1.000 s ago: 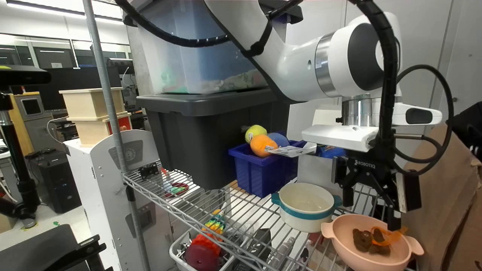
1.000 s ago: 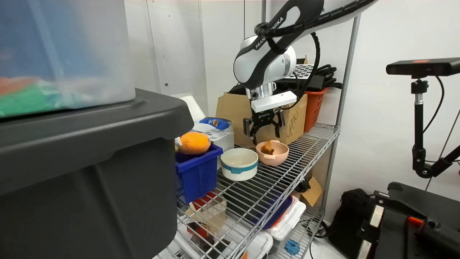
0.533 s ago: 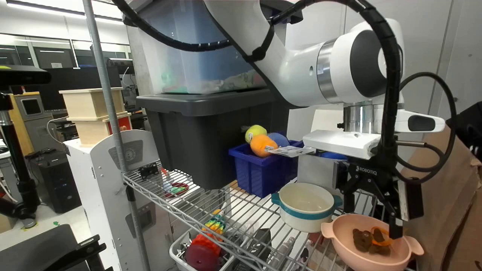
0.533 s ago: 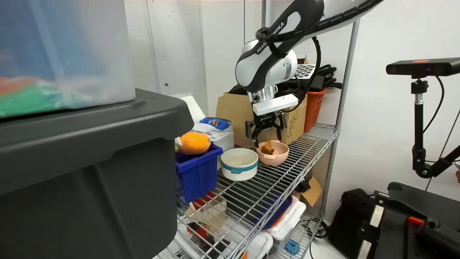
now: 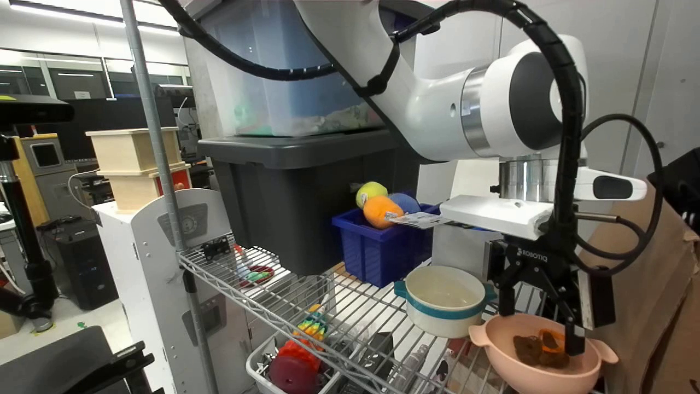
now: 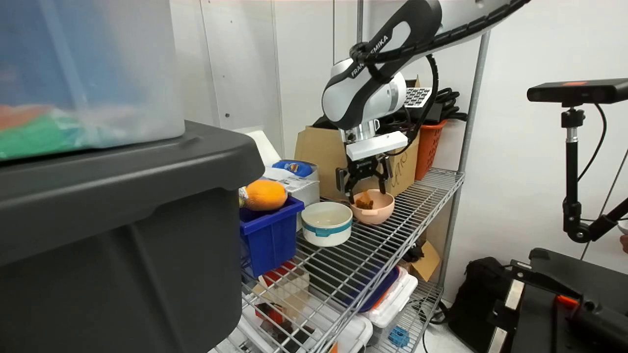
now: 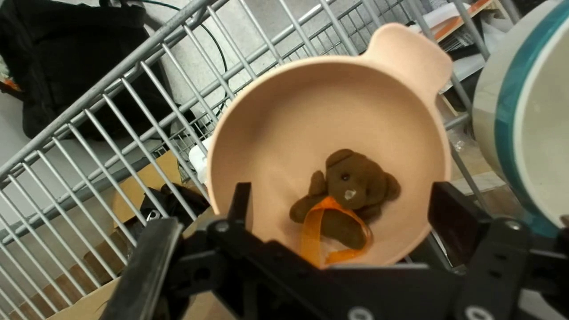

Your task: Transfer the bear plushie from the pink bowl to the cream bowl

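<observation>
We see the end effector (image 7: 342,198) with its fingers spread wide, pointing down over the pink bowl (image 7: 311,102). Beneath it, between the fingers in the wrist view, lies the bear plushie (image 7: 358,180) — inside the pink bowl, face turned up and apart from both fingers there. An orange ribbon (image 7: 312,235) crosses its body. We cannot tell how far the fingertips reach below the bowl's rim. Just beside the pink bowl, past one finger of the end effector, the cream bowl (image 7: 509,118) stands upright, teal-banded. In both exterior views we see the two bowls resting on the wire counter (image 6: 382,240) below the end effector. Farther out on the cream bowl's side comes a blue bin (image 5: 363,254), an orange rounded object (image 5: 380,212) above its rim, then a dark storage tote (image 5: 306,202). Behind the end effector, in an exterior view, we find a cardboard box (image 6: 319,149).
</observation>
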